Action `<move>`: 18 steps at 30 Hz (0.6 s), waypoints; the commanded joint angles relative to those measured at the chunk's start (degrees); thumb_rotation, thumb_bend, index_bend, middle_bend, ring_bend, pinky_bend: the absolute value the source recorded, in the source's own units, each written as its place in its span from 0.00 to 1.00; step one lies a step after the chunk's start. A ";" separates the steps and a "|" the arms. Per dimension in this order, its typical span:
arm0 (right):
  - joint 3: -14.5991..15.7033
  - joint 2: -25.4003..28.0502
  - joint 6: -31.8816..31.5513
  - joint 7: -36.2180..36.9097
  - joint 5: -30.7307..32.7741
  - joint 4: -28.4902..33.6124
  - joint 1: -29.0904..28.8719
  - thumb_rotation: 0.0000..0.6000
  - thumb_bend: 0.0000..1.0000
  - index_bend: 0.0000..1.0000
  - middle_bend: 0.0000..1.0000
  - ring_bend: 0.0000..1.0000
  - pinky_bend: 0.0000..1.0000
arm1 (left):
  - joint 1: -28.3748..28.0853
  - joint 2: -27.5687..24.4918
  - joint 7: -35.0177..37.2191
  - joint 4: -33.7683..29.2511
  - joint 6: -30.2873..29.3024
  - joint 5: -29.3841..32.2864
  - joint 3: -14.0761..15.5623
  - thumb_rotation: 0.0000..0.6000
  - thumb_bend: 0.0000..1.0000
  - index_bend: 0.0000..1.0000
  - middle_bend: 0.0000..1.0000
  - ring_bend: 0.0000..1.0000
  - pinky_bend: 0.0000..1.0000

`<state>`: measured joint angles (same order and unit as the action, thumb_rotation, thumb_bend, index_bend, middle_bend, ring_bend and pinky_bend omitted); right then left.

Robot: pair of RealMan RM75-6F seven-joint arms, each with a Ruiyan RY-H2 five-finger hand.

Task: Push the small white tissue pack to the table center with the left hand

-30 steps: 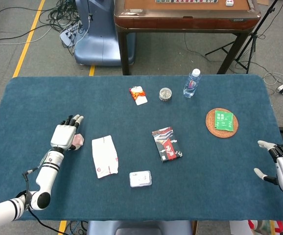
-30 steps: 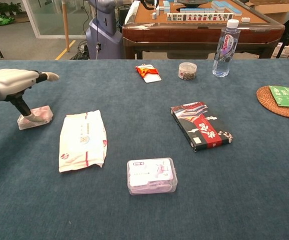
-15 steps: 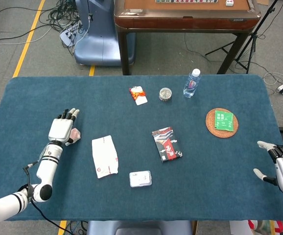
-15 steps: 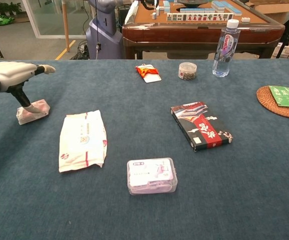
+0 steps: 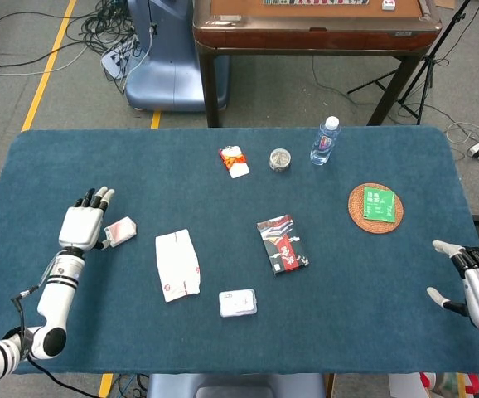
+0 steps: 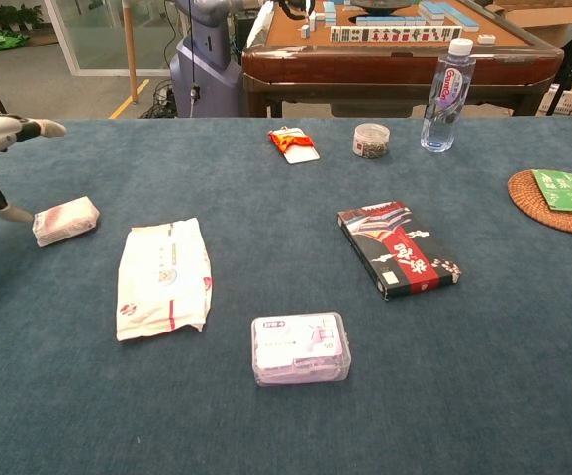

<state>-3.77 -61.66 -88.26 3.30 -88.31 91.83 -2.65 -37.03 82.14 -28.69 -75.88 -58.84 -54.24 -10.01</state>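
We see that the left hand (image 5: 80, 225) has drawn back toward nine o'clock over the last second; it now sits just beside the small white tissue pack (image 5: 120, 231), fingers spread, holding nothing. The pack lies uncovered at the table's (image 5: 223, 340) nine-o'clock side, well short of center, so we judge the push not yet finished.

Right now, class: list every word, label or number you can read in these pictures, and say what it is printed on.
None can be read for certain.
Water bottle: label print blurred.
Green packet on the woven coaster: white print too small.
Black and red box: unreadable.
Clear case: label too small.
Large white pack: print too faint.
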 commanded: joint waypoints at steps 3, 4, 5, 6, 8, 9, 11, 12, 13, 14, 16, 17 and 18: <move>0.09 0.01 0.22 -0.07 -0.02 0.04 -0.06 1.00 0.06 0.24 0.31 0.26 0.27 | 0.53 -0.29 0.65 1.63 1.32 1.41 0.30 1.00 0.04 0.04 0.00 0.00 0.18; 0.12 -0.01 0.34 -0.14 0.00 0.05 -0.10 1.00 0.06 0.24 0.31 0.26 0.27 | 0.45 -0.04 0.63 2.22 1.68 1.62 0.37 1.00 0.04 0.04 0.00 0.00 0.18; 0.14 -0.01 0.42 -0.19 0.00 0.07 -0.13 1.00 0.06 0.24 0.31 0.26 0.27 | 0.35 0.21 0.56 2.78 1.99 1.72 0.45 1.00 0.04 0.04 0.00 0.00 0.18; 0.15 -0.01 0.47 -0.20 0.01 0.10 -0.14 1.00 0.06 0.24 0.31 0.26 0.27 | 0.24 0.50 0.52 3.36 2.35 1.85 0.54 1.00 0.04 0.04 0.00 0.00 0.18; 0.12 0.01 0.48 -0.14 0.09 0.11 -0.13 1.00 0.06 0.24 0.31 0.26 0.27 | -0.04 1.27 0.58 4.83 3.23 2.16 0.62 1.00 0.04 0.04 0.00 0.00 0.18; 0.09 0.03 0.48 -0.11 0.15 0.11 -0.13 1.00 0.06 0.24 0.31 0.26 0.27 | -0.17 1.59 0.63 5.44 3.59 2.28 0.64 1.00 0.04 0.04 0.00 0.00 0.18; -0.02 0.05 0.50 0.01 0.41 0.05 -0.12 1.00 0.06 0.24 0.31 0.26 0.27 | -0.42 2.29 1.04 6.69 4.22 2.23 0.61 1.00 0.04 0.04 0.00 0.00 0.18; -0.06 0.06 0.59 0.07 0.56 -0.02 -0.13 1.00 0.06 0.24 0.31 0.26 0.27 | -0.55 2.57 1.12 7.25 4.44 2.14 0.64 1.00 0.04 0.04 0.00 0.00 0.18; -0.10 0.08 0.70 0.15 0.69 -0.06 -0.16 1.00 0.06 0.24 0.31 0.26 0.27 | -0.69 2.84 1.16 7.76 4.69 2.13 0.62 1.00 0.04 0.04 0.00 0.00 0.18; -0.13 0.12 0.87 0.28 0.84 -0.09 -0.21 1.00 0.06 0.24 0.31 0.26 0.27 | -0.92 3.15 1.12 8.39 5.08 2.20 0.59 1.00 0.04 0.04 0.00 0.00 0.18; -0.16 0.18 1.06 0.47 0.98 -0.12 -0.27 1.00 0.06 0.24 0.31 0.26 0.27 | -1.25 3.61 0.91 9.28 5.54 2.40 0.50 1.00 0.04 0.04 0.00 0.00 0.18; -0.19 0.21 1.14 0.57 1.05 -0.16 -0.30 1.00 0.06 0.24 0.31 0.26 0.27 | -1.46 3.94 0.86 9.80 5.89 2.55 0.44 1.00 0.04 0.04 0.00 0.00 0.18; -0.21 0.23 1.18 0.64 1.10 -0.20 -0.32 1.00 0.06 0.24 0.31 0.26 0.27 | -1.63 4.15 0.74 10.18 6.21 2.68 0.43 1.00 0.04 0.04 0.00 0.00 0.18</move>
<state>-3.98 -61.44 -87.08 3.95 -87.20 91.63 -2.97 -38.39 85.97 -27.82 -66.09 -52.99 -51.75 -9.52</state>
